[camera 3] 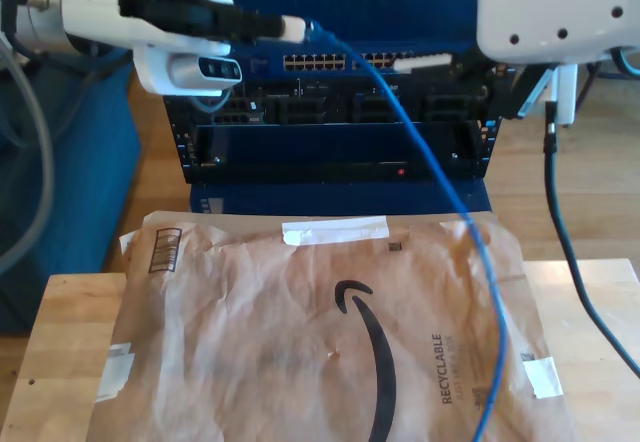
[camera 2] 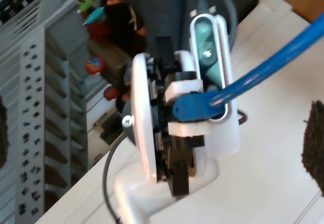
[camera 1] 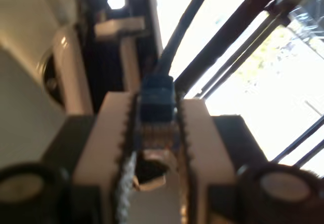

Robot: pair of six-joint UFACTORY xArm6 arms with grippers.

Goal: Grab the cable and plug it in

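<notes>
My first gripper point(camera 1: 157, 133) is shut on one end of the blue cable point(camera 1: 157, 100), with the clear plug point(camera 1: 158, 130) lying between its white fingers. In the exterior view this gripper point(camera 3: 295, 28) is at the upper left, level with the switch's row of ports point(camera 3: 330, 62). From there the cable point(camera 3: 440, 182) hangs down across the brown mailer and leaves the frame at the bottom. The second wrist view looks at the first gripper point(camera 2: 195, 110) and the cable point(camera 2: 263, 72) it holds. My second gripper point(camera 3: 440, 62) is open, its dark pads point(camera 2: 315, 143) far apart.
A blue rack point(camera 3: 330, 152) with dark bays stands behind the wooden table point(camera 3: 60, 342). A crumpled brown paper mailer point(camera 3: 300, 322) covers most of the tabletop. A black arm cable point(camera 3: 560, 222) hangs at the exterior view's right. A grey perforated shelf point(camera 2: 30, 107) shows beyond the first gripper.
</notes>
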